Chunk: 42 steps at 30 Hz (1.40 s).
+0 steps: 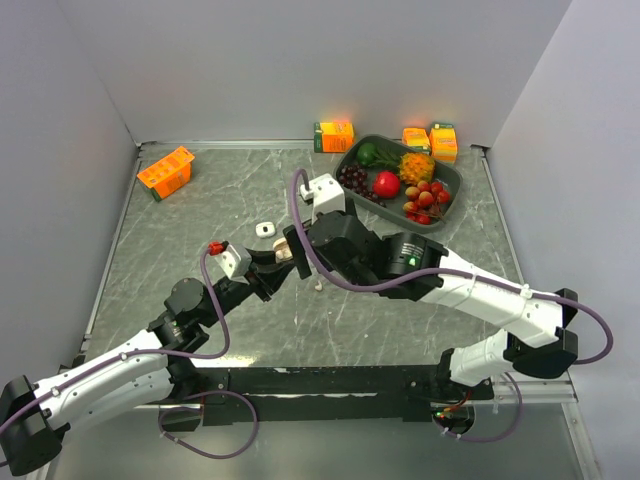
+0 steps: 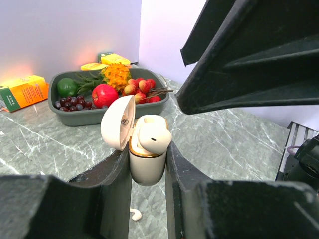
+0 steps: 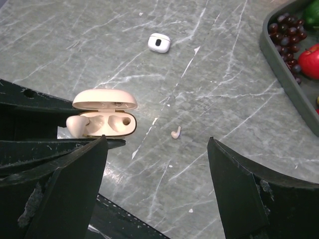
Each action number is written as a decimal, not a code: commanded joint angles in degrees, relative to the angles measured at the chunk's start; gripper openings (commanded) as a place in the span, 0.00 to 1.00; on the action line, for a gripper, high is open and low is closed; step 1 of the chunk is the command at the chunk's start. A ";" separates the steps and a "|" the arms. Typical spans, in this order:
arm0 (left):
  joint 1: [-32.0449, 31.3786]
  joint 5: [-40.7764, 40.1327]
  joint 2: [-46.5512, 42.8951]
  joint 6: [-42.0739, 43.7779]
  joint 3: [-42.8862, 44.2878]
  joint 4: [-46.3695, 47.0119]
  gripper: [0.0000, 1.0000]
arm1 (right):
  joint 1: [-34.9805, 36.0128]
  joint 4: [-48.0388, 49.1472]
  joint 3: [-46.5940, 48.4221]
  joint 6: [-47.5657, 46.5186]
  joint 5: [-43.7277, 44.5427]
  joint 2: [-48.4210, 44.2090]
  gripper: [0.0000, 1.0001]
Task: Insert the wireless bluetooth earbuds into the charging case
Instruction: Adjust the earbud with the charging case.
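Note:
My left gripper (image 2: 148, 155) is shut on the beige charging case (image 2: 147, 167) and holds it upright above the table, lid (image 2: 118, 122) swung open. One beige earbud (image 2: 154, 135) rests in the case's left slot (image 3: 77, 124), sitting high. The other slot (image 3: 125, 121) is empty. Another earbud (image 3: 175, 133) lies loose on the marble table, also visible below the case (image 2: 135, 215) and from above (image 1: 318, 287). My right gripper (image 3: 157, 142) hovers just right of the case, open, nothing between its fingers (image 2: 249, 64).
A small white case (image 1: 265, 229) lies shut on the table beyond the arms. A grey tray (image 1: 452, 208) of fruit stands at the back right, with orange cartons (image 1: 334, 135) behind it. An orange box (image 1: 165, 172) sits at the back left.

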 commanded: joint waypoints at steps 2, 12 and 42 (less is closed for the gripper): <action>-0.14 0.06 -0.22 0.45 2.74 2.05 0.01 | 0.05 4.89 -0.90 -1.83 -3.68 -4.23 0.89; -0.06 0.33 0.39 0.28 2.91 2.31 0.01 | 0.41 6.66 1.03 -2.81 -8.80 -1.42 0.92; -0.14 2.00 -1.81 -0.43 3.44 1.78 0.01 | -3.37 4.63 -1.69 -0.96 -8.54 -0.27 0.92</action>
